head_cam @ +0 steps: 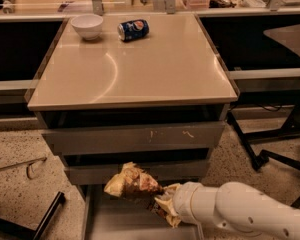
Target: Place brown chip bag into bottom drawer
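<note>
The brown chip bag (131, 182), crinkly dark brown with pale yellow ends, hangs in the air in front of the middle drawer and above the open bottom drawer (121, 223). My gripper (162, 205) comes in from the right on a white arm and is shut on the bag's right end. The bag's yellow end covers most of the fingers. The bottom drawer is pulled out, a shallow grey tray with a bare floor and thin side rails.
Two upper grey drawers (135, 138) are closed under the beige tabletop (140, 69). A white bowl (87, 26) and a blue soda can (133, 29) lie at the table's back. Chair legs (262, 156) stand to the right, and a black bar (46, 218) lies on the floor to the left.
</note>
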Controlling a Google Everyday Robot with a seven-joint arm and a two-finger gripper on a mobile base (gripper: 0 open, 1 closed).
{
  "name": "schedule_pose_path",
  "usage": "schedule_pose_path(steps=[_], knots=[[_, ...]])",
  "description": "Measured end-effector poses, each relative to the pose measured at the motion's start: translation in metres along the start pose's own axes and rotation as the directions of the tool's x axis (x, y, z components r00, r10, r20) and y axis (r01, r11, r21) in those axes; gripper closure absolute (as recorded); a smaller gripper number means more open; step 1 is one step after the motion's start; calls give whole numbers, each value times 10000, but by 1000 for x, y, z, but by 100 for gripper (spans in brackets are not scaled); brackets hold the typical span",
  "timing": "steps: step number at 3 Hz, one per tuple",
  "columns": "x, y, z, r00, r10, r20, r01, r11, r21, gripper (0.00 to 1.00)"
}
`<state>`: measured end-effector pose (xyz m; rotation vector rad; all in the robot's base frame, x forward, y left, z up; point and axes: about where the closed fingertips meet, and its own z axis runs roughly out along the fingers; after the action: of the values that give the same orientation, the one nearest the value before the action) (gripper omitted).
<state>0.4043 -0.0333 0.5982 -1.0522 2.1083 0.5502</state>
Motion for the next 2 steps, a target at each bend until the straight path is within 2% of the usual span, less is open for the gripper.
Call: schedule_pose_path(steps=[1, 2], knots=[[43, -2, 44, 9988, 347, 352, -354, 9992, 208, 100], [83, -2, 88, 9927, 1086, 524, -1091, 9940, 55, 100]])
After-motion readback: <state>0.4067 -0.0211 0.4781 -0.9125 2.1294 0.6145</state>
